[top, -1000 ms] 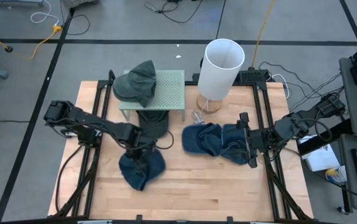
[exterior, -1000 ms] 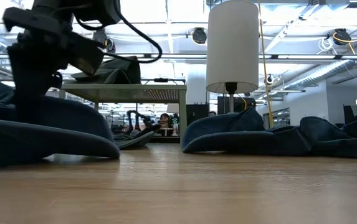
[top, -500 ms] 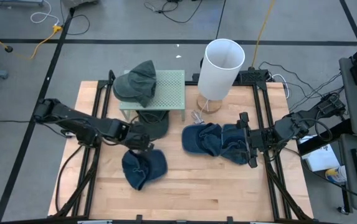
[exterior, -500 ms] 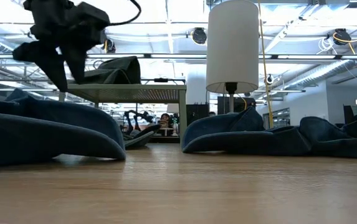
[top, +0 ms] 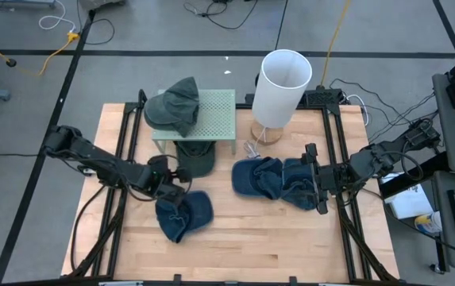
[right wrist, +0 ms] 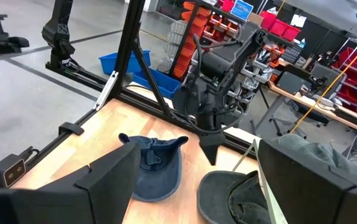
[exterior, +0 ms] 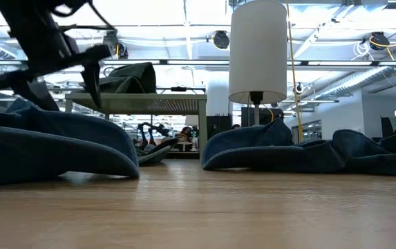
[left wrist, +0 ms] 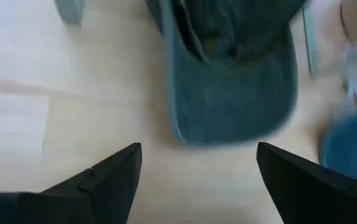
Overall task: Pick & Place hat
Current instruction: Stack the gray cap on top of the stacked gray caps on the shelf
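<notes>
Two arms are at the wooden tabletop (top: 243, 238). Left hand (top: 173, 191) hovers just above the tabletop, between the dark green cap under the stand and the blue cap nearer the front edge. Its fingers (left wrist: 106, 180) stand wide apart with nothing between them; the right wrist view shows the same hand (right wrist: 210, 144) raised clear of the wood, fingertips pointing down.

Blue cap (top: 183, 214) lies crumpled on the tabletop just beside the left hand, on the front side, not gripped. In the low view it fills the left foreground (exterior: 52, 149), with the left hand (exterior: 45, 76) above it.

Dark green cap (top: 195, 157) lies flat on the tabletop, partly under the small green perforated stand (top: 211, 119). The left wrist view looks down on this cap (left wrist: 234, 81), brim toward the camera. A second green hat (top: 178, 107) sits on top of the stand, bunched up at its left end.

Heap of dark blue hats (top: 279, 181) lies right of centre, near the white cylindrical lamp shade (top: 283, 87) on its wooden base.

Right hand (top: 316, 179) is held high above the right edge of the blue heap, fingers (right wrist: 109, 180) spread apart and holding nothing.
</notes>
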Controlling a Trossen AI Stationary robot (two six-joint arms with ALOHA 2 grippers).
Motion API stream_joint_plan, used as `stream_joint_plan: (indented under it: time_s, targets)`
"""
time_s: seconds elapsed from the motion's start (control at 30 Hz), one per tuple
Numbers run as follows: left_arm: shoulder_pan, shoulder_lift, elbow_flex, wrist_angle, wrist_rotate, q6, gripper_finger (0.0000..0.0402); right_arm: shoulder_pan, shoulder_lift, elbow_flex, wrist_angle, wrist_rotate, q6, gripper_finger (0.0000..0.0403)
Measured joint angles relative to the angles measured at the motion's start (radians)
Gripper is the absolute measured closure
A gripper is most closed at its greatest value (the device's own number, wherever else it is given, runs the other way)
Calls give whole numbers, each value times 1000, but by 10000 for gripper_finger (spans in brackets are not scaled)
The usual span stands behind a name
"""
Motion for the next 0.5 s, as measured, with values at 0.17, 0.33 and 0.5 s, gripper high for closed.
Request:
stream_joint_plan:
  time_s: [0.17, 0.33, 0.5]
  targets:
    - [27, 21, -71, 36, -26, -49, 78, 0, 0, 0, 0, 0, -32, 85]
    - [63, 35, -133, 184, -85, 24, 92, 0, 0, 0, 3, 0, -67, 85]
    - [123, 54, -153, 237, -64, 137, 100, -6, 0, 0, 3, -1, -76, 85]
